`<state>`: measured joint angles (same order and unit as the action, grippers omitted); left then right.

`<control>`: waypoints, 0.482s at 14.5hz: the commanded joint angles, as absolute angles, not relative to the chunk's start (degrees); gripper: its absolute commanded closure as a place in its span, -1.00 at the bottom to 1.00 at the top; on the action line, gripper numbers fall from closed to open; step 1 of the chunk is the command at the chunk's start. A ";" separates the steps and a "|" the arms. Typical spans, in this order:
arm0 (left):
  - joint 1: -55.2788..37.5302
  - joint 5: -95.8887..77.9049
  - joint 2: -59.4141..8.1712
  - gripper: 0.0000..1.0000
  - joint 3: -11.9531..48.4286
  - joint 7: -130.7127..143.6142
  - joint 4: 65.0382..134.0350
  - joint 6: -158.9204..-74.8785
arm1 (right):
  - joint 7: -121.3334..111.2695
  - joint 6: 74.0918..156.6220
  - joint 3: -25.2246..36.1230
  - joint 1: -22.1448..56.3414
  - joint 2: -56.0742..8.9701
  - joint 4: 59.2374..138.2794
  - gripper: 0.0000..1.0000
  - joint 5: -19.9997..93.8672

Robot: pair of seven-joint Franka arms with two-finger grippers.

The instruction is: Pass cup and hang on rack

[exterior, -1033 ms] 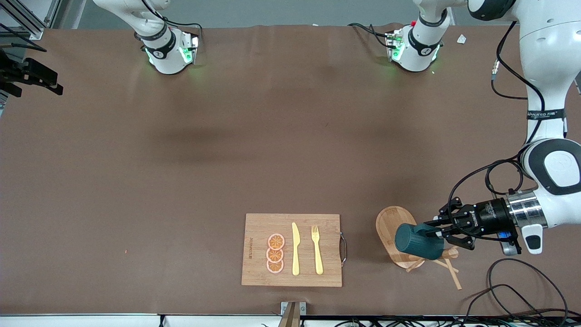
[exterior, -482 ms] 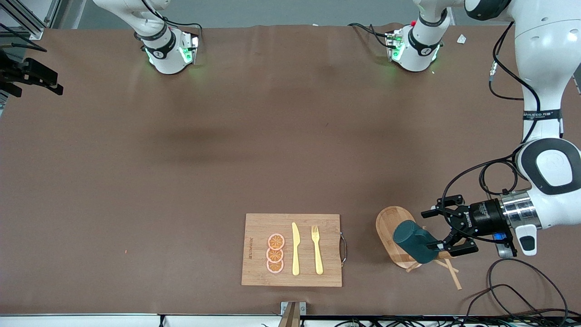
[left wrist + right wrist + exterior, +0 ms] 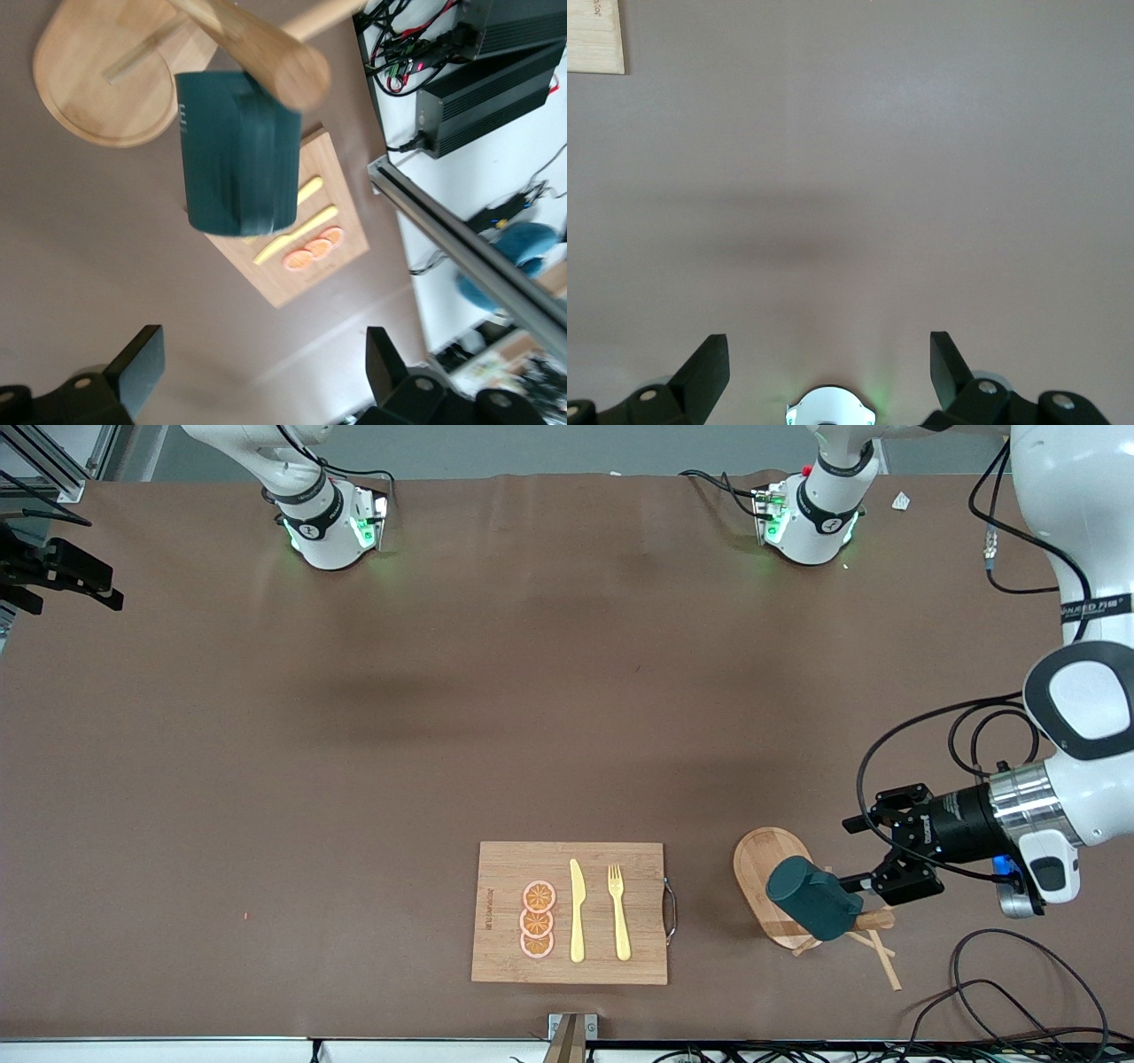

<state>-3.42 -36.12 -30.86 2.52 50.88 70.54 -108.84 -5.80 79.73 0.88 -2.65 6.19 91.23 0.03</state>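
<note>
The dark teal cup (image 3: pixel 813 899) hangs tilted on a peg of the light wooden rack (image 3: pixel 760 859), over its oval base. In the left wrist view the cup (image 3: pixel 237 159) hangs under the rack's post top (image 3: pixel 297 71), with the oval base (image 3: pixel 97 88) below. My left gripper (image 3: pixel 852 855) is open and empty, a little apart from the cup toward the left arm's end of the table; it also shows in the left wrist view (image 3: pixel 261 376). My right gripper (image 3: pixel 828 367) is open and empty over bare table near its own base; it is at the left edge of the front view.
A bamboo cutting board (image 3: pixel 567 912) with orange slices, a yellow knife and a fork lies beside the rack, toward the right arm's end. Black cables (image 3: pixel 1019 992) lie near the table's front corner by the left arm. The rack's thin pegs (image 3: pixel 881 957) stick out toward the cables.
My left gripper opened, let go of the cup and drew back from it toward the left arm's end. The cup stays hanging on the rack. The right arm has not moved.
</note>
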 commanded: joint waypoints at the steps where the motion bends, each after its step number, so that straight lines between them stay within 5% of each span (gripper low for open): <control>1: -7.20 -27.71 -26.73 -1.00 2.11 51.68 71.81 -107.33 | -5.63 79.89 0.88 -2.72 7.56 92.64 -1.00 0.88; 7: -9.41 -3.73 -23.13 -1.00 3.78 45.30 71.81 -100.91 | -5.63 79.98 1.05 -2.99 7.56 92.64 -1.00 0.97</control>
<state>-9.62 -10.29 -25.52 3.44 49.92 70.62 -103.28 -5.80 79.73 0.92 -2.65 6.19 91.23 0.03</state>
